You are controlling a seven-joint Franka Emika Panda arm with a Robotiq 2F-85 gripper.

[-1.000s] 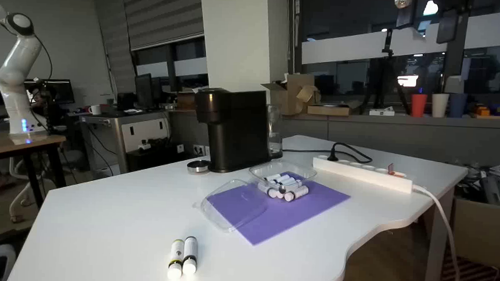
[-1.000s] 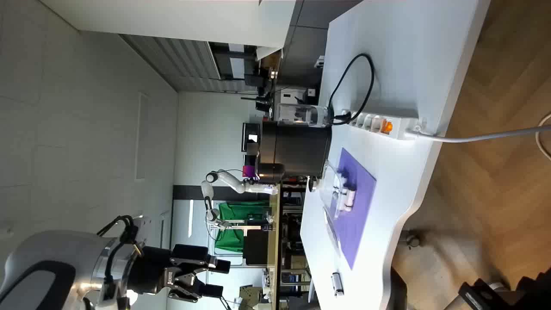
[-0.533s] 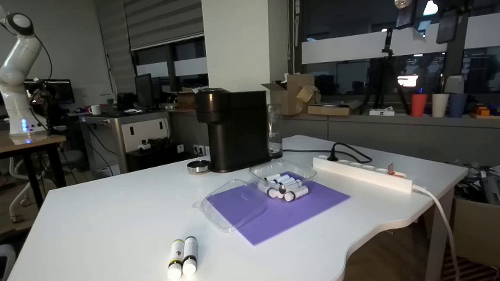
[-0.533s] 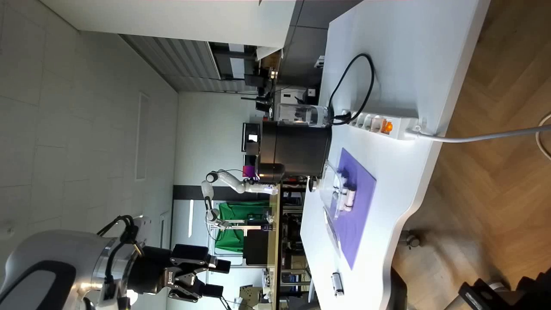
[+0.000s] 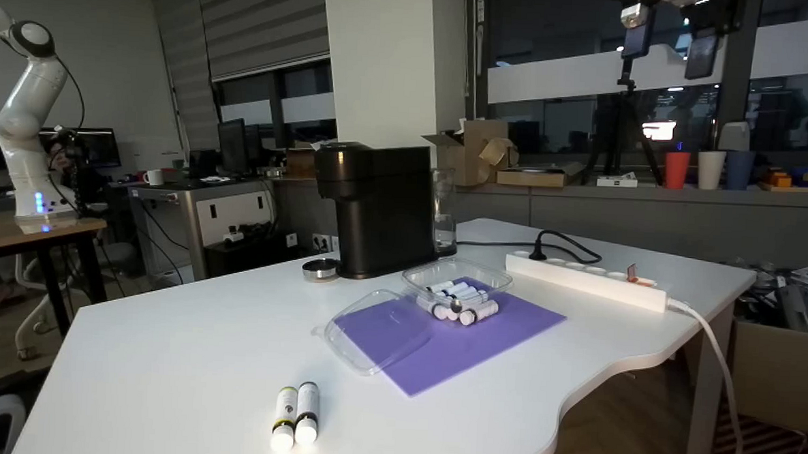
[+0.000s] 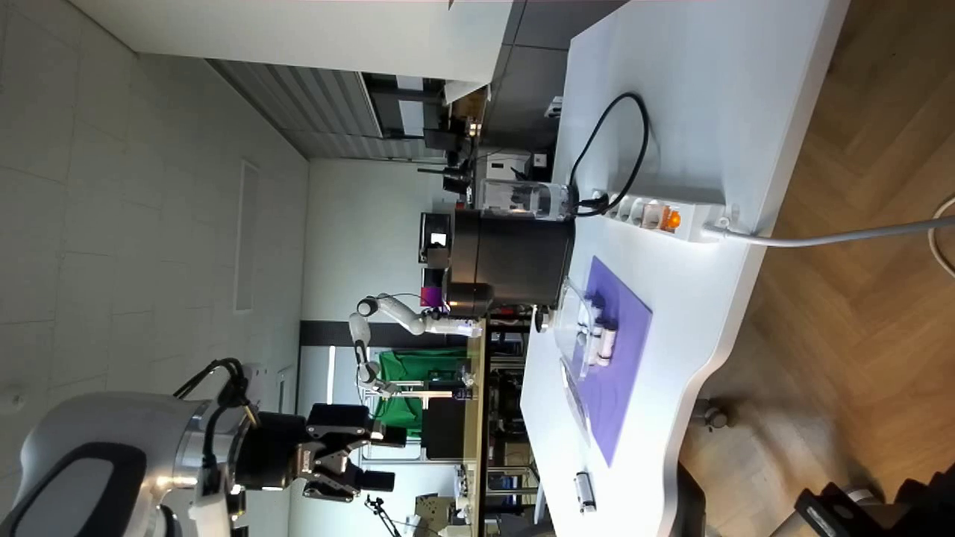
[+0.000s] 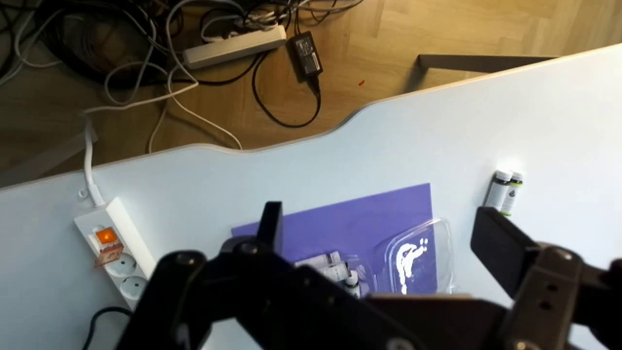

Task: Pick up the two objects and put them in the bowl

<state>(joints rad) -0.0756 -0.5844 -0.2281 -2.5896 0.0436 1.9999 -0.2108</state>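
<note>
- Step in hand, as judged: approach; nothing lifted yet.
- Jaws spread wide, nothing held, well above the smooth white desk point(image 5: 187, 354).
- In an exterior view, a white cylinder with yellow-and-black bands point(image 5: 285, 409) and a black-banded white cylinder point(image 5: 308, 406) are laid side by side, bottom of frame, left of centre.
- Next: jaws to be lowered over the pair, one rounded barrel pinched; rolling possible.
- Thin, clear plastic tub point(image 5: 500, 286), mid-frame, taken as the bowl; similar white cylinders point(image 5: 478, 313) inside, flat purple mat point(image 5: 460, 352) beneath.

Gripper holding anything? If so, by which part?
Nothing held: the gripper is open, jaws empty. The yellow-banded cylinder and its dark-banded neighbour lie on the table.
</note>
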